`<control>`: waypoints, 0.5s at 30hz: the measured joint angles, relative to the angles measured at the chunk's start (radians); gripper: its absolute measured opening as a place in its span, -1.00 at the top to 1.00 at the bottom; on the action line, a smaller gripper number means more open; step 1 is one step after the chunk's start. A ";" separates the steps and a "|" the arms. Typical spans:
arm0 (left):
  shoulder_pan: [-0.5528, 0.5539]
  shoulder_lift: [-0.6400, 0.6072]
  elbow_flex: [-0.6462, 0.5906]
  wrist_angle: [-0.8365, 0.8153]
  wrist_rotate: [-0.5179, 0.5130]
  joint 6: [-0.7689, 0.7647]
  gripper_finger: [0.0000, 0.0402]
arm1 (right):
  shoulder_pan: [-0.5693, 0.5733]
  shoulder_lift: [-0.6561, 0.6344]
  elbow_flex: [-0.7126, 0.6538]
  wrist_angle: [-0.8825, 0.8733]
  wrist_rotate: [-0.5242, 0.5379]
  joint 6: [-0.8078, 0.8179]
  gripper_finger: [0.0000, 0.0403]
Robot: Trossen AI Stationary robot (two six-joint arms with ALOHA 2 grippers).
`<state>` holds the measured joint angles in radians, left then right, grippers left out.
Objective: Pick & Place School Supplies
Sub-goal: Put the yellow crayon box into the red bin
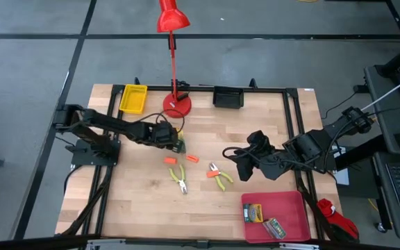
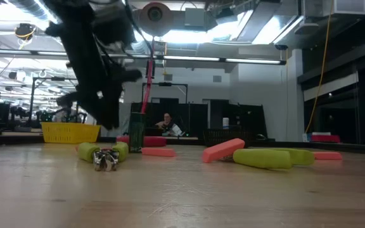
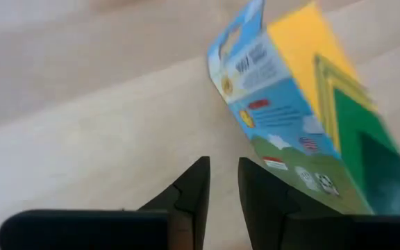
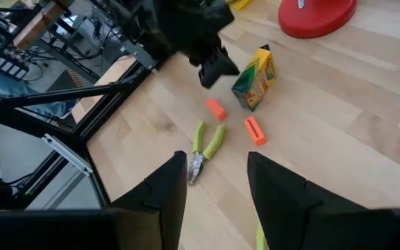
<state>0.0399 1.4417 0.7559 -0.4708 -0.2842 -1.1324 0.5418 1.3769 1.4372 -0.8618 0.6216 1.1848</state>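
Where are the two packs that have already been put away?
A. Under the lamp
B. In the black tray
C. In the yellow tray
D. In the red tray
D: seen from above, two packs lie in the red tray at the table's near right corner, while a third pack stands on the wood by the left gripper.

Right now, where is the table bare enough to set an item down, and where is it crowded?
Bare wood: the near left corner, and between the black tray and right gripper. Crowded: the middle, with crayon pack, orange pieces and pliers. The red tray holds two packs.
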 joint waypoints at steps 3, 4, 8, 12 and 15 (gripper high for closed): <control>0.001 -0.096 0.000 -0.042 0.011 0.049 0.64 | 0.004 0.000 0.000 0.015 0.000 -0.007 0.23; 0.001 -0.126 0.000 -0.046 0.032 0.072 0.64 | 0.004 0.000 0.000 0.020 0.000 -0.012 0.23; -0.001 -0.221 0.000 0.035 0.182 0.227 0.64 | 0.004 0.000 0.000 0.025 -0.018 -0.032 0.23; -0.002 -0.299 0.001 0.090 0.344 0.412 0.64 | -0.001 0.000 0.000 0.025 -0.078 -0.061 0.23; 0.035 -0.331 0.002 0.026 0.346 0.294 0.64 | -0.011 0.000 0.000 0.032 -0.091 -0.094 0.23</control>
<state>0.0744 1.1105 0.7582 -0.4451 0.0622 -0.8384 0.5306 1.3773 1.4372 -0.8298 0.5304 1.0912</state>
